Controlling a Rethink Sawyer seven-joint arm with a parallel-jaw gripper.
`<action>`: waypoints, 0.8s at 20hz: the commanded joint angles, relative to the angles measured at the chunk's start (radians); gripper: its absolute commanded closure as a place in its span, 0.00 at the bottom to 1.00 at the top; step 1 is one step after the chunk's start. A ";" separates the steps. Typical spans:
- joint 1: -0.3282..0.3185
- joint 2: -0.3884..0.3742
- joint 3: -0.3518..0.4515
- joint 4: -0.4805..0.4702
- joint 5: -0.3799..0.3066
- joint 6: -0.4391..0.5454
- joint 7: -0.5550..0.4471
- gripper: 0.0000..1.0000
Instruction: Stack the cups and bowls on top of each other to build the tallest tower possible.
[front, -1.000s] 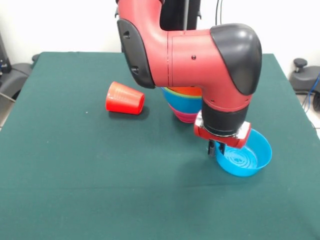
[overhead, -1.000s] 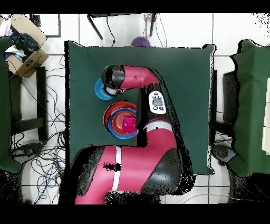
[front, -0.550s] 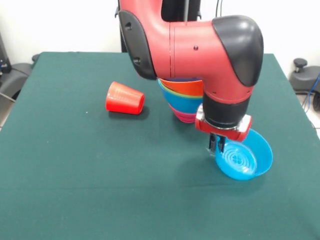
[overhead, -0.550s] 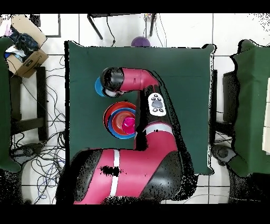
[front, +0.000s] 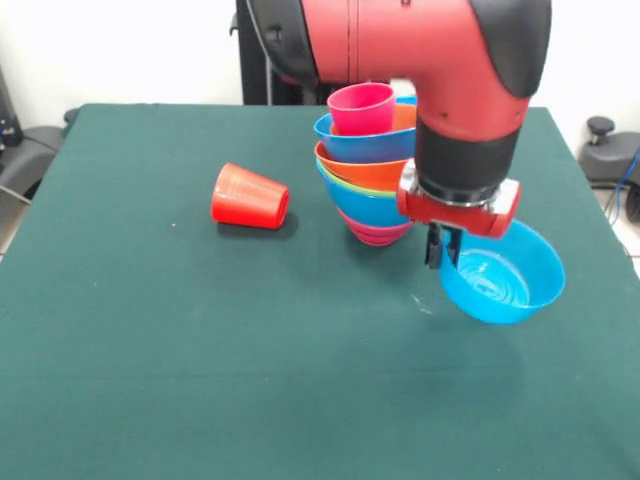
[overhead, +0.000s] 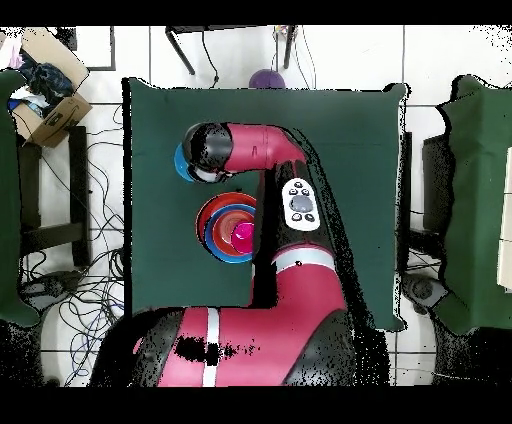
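Observation:
A light blue bowl (front: 500, 285) hangs tilted just above the green table (front: 150, 350), and my gripper (front: 438, 260) is shut on its near-left rim. Left of it stands the tower (front: 368, 180): nested bowls with magenta, blue, green, orange and blue rims, and a pink cup (front: 362, 108) upright on top. A red-orange cup (front: 250, 197) lies on its side further left. From overhead, the tower (overhead: 222, 228) shows as rings around the pink cup (overhead: 243, 233). Only an edge of the light blue bowl (overhead: 180, 163) peeks out from under the wrist, which hides the fingers.
The arm's large elbow (front: 400, 50) hangs close above and behind the tower. A purple round thing (overhead: 266, 79) lies off the table's top edge in the overhead view. A cardboard box (overhead: 50, 100) sits beyond the left side.
The gripper has risen with the light blue bowl, lifting it off the table. The arm has moved up and uncovered the tower's top and the pink cup.

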 joint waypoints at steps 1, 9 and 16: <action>0.015 -0.138 0.035 0.053 -0.026 0.025 -0.040 1.00; 0.010 -0.226 0.028 0.139 -0.042 -0.012 -0.049 1.00; -0.016 -0.331 0.048 0.073 -0.029 0.174 -0.145 1.00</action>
